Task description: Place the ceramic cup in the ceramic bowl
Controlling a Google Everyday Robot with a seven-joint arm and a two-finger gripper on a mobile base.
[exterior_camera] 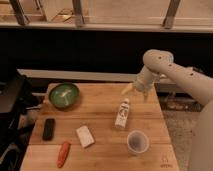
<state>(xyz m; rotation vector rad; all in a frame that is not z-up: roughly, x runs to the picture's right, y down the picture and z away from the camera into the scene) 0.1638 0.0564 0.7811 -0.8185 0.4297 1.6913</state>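
Camera view: arm [181, 77] angled down from right, gripper [135, 94] with jaws apart, empty, well beyond ceramic cup [137, 142].

A wooden plank table [107, 150] is seen from above, with speckled grey floor [176, 125] shown at its right. A pale ledge [75, 75] and a dark wall [75, 50] are set behind it. Metal posts [78, 12] are lit brightly along the top. The gripper [135, 91] is held over the table's far right part.
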